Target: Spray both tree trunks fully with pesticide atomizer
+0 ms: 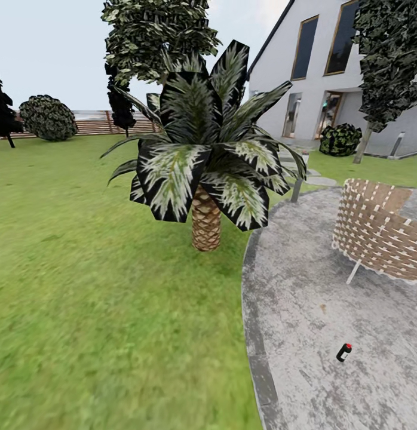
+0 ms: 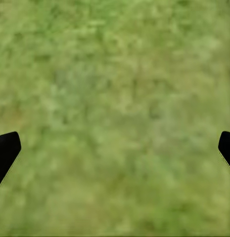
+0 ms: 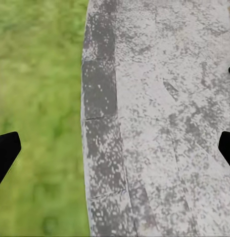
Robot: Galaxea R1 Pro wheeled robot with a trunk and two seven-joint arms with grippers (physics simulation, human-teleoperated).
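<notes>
head view shows the pesticide atomizer (image 1: 344,352) as a small dark bottle with a red cap, tilted, on the grey stone patio (image 1: 328,298) at near right. the patio's curved darker edging meets the grass lawn (image 1: 101,286) just left of it. farther back on the patio stands a woven wicker chair (image 1: 376,230). on the lawn, past the patio's edge, grows a short palm (image 1: 205,173) with a scaly brown stem and broad dark fronds. behind it rises a taller tree (image 1: 155,36); a slatted wooden fence (image 1: 95,122) and a round bush (image 1: 48,117) lie far left, a white house (image 1: 328,65) far right. left gripper (image 2: 115,148) hangs spread wide over grass; right gripper (image 3: 115,148), likewise released, hangs over the patio edge.
</notes>
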